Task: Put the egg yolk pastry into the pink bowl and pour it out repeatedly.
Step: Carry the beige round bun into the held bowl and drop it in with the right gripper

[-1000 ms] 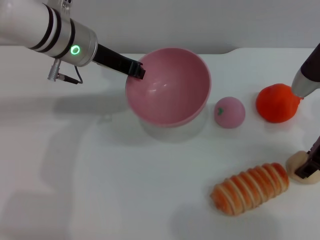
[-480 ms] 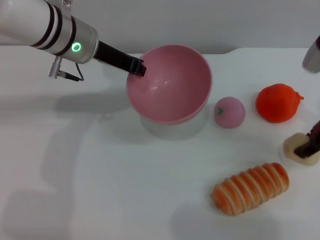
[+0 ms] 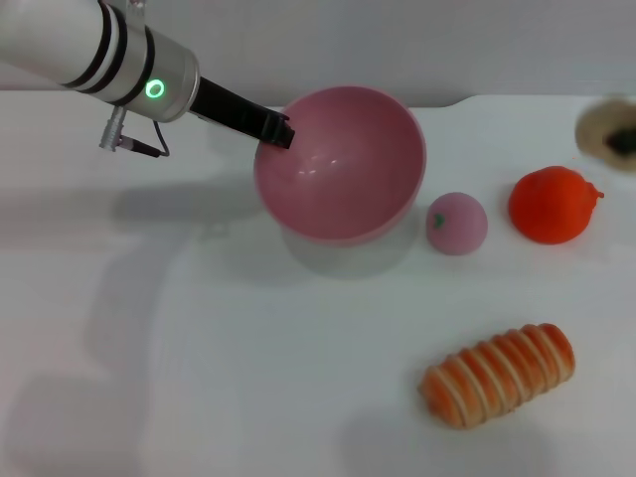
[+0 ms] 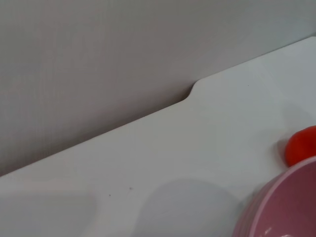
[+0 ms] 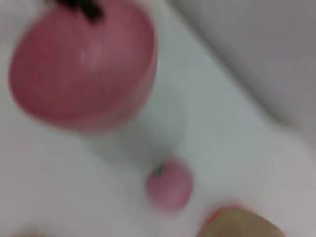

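The left hand (image 3: 278,132) is clamped on the far-left rim of the pink bowl (image 3: 343,164), holding it tipped with its open mouth turned up and toward the camera; the bowl looks raised off the white surface (image 3: 199,348), with a soft shadow beneath it. Nothing lies inside the bowl.

The right hand (image 3: 621,141) shows only as a dark blur at the far right edge of the head view, and whether its fingers are open or closed cannot be told. The pastry (image 3: 601,124) sits right at that blur, up in the air above the orange fruit (image 3: 552,204); in the right wrist view the pastry (image 5: 242,224) appears as a tan shape close to the camera.

A pink ball (image 3: 456,223) with a green mark rests just beside the bowl on its right, between bowl and fruit. A striped bread roll (image 3: 497,374) lies nearer the robot, well apart from the bowl.
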You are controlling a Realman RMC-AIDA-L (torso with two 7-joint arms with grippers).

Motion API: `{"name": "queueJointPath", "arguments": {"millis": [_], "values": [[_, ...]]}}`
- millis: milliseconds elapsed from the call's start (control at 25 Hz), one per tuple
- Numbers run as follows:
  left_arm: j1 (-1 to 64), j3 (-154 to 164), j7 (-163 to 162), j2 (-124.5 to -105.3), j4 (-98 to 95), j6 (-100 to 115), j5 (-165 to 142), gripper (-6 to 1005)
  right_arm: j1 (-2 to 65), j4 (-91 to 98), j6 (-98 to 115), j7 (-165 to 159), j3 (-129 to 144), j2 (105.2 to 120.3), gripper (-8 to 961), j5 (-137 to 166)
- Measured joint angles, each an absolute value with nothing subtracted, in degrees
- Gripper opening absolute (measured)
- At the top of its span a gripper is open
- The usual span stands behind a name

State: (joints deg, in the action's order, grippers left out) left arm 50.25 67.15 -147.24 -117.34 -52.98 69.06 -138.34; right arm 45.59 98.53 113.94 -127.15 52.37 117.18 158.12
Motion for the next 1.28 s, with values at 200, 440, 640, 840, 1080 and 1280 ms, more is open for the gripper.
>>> {"name": "queueJointPath", "arguments": {"millis": [200,440,640,840,1080,1280], "values": [[50.3,67.6,-147.2,-117.51,-53.0,69.3,-138.3,45,46.7,108.1,113.7,-128.9,52.1,116.94,301,150.3],[50.3,67.7,-147.2,-117.65,-53.0,69.4,-138.0,45,46.7,103.0,107.2,-129.5,52.2,117.41,258,139.1],[50.3,68.3,-147.2,-117.78,-53.0,69.8,-137.9,45,47.6,91.9,102.4,-128.4,55.6,117.81,213,135.9],[50.4,68.3,-146.7,-117.78,-53.0,69.9,-137.9,45,48.8,82.4,99.3,-126.2,58.7,118.21,199,134.7],[50.3,68.3,-146.4,-117.77,-53.0,69.9,-137.9,45,51.0,74.5,98.0,-124.1,59.2,118.22,188,132.8],[49.9,68.4,-146.0,-117.77,-53.0,69.9,-137.9,45,50.8,73.3,96.7,-123.0,59.4,118.28,222,132.6]]}}
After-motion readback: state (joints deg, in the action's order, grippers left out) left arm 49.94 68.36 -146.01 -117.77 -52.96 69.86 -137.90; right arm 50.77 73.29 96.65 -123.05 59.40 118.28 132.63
